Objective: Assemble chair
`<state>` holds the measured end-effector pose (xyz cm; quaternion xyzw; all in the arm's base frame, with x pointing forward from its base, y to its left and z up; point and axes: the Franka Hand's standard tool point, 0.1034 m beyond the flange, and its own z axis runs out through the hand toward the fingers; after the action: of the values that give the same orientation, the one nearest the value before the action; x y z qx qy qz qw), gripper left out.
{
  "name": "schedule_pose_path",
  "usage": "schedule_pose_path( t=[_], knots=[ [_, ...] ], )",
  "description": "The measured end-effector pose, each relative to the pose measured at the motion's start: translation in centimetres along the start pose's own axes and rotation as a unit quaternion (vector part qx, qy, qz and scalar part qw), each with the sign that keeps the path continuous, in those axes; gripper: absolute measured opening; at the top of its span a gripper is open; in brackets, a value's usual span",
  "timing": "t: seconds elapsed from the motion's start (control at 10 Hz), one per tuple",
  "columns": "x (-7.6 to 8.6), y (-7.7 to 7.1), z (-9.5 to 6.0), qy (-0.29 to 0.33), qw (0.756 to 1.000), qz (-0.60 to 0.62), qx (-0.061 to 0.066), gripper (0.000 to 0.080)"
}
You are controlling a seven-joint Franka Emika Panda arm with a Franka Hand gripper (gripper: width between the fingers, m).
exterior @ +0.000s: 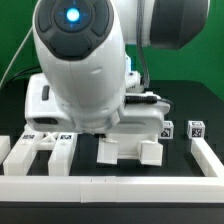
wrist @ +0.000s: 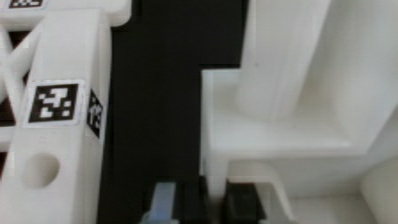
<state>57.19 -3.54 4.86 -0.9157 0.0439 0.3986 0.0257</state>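
In the wrist view my gripper (wrist: 201,203) stands low over the table. Its jaws are close together, one on each side of the thin edge of a chunky white chair part (wrist: 302,100), and they look shut on that edge. A white slotted frame (wrist: 59,150) with a black-and-white tag (wrist: 59,103) lies beside it across a dark gap. In the exterior view the arm hides the gripper. Below the arm I see the held white part (exterior: 130,150), and the slotted frame (exterior: 40,150) lies at the exterior view's left.
Two small tagged white cubes (exterior: 170,130) (exterior: 196,129) stand at the exterior view's right. Long plain white border bars run along the front (exterior: 100,186) and the right (exterior: 207,155). The black table (exterior: 190,100) shows behind.
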Motion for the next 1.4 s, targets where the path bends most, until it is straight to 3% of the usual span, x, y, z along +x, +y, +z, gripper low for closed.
schedule_pose_path(
  t=[0.3, 1.2, 1.3, 1.4],
  knots=[
    [0.6, 0.0, 0.9, -0.009, 1.0, 0.01, -0.001, 0.0029],
    [1.7, -0.6, 0.1, 0.02, 1.0, 0.012, -0.001, 0.0029],
    [1.7, -0.5, 0.1, 0.02, 1.0, 0.012, -0.001, 0.0221],
    [1.7, -0.5, 0.1, 0.02, 1.0, 0.013, -0.001, 0.0359]
  ],
)
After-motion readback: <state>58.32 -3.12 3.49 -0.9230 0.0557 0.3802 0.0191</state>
